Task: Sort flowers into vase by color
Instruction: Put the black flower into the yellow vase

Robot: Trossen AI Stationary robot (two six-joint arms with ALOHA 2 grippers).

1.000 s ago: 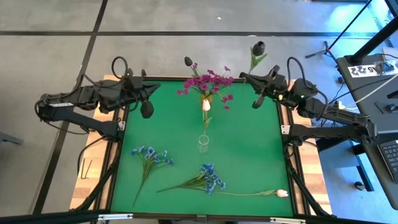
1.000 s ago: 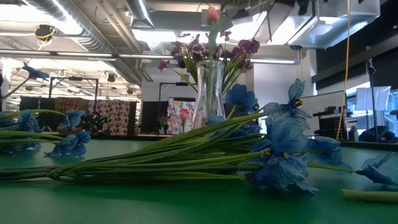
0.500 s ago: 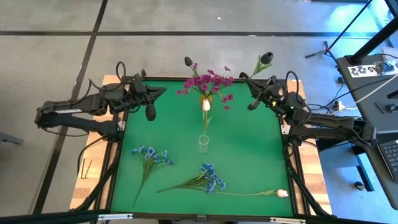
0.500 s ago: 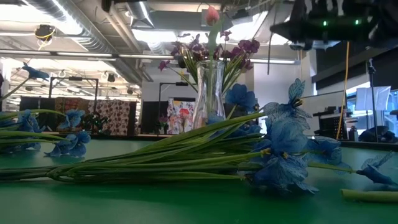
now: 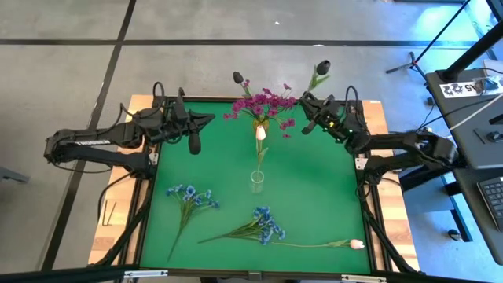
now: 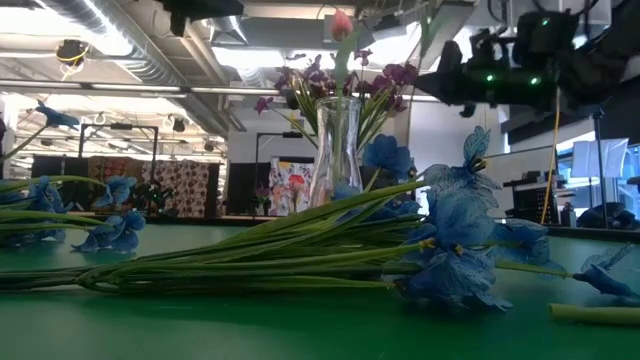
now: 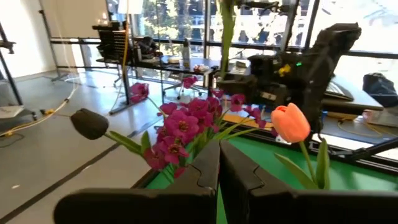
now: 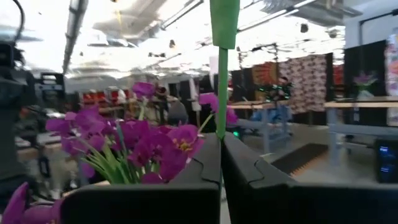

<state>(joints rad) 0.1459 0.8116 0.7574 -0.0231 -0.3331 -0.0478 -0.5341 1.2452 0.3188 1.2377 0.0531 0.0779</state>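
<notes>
A clear glass vase [image 6: 337, 150] stands mid-table and holds a pale pink tulip [image 7: 290, 122]; magenta sprays and a near-black tulip [image 7: 89, 123] stand in another vase behind it. My right gripper [image 5: 306, 100] is just right of the blossoms, shut on the green stem of another near-black tulip, whose bud [image 5: 322, 67] rises above it. My left gripper [image 5: 209, 118] hovers at the far left of the table. It is shut, holds nothing and points at the vase. Two blue sprays [image 5: 191, 196] [image 5: 267, 224] and a pale pink tulip [image 5: 356, 244] lie flat on the green mat. My right gripper pinches the tulip's green stem [image 8: 220, 121] between its two fingers. The fingers reach in from the table's right, slanting slightly upward, and lie across the stem. The stem stands upright out of the fingers, bud on top, clear of the table. The stem's lower end is hidden.
In the low view the blue sprays [image 6: 440, 240] lie in front of the vase. The green mat [image 5: 314, 189] has bare room between the vase and the right edge. Desks, stands and cables [image 5: 464, 86] stand beyond the table's right side.
My right gripper has come down and gone toward the vase with the near-black tulip, which stays upright in the hold. My left gripper has sunk a little and edged toward the vase, staying shut.
</notes>
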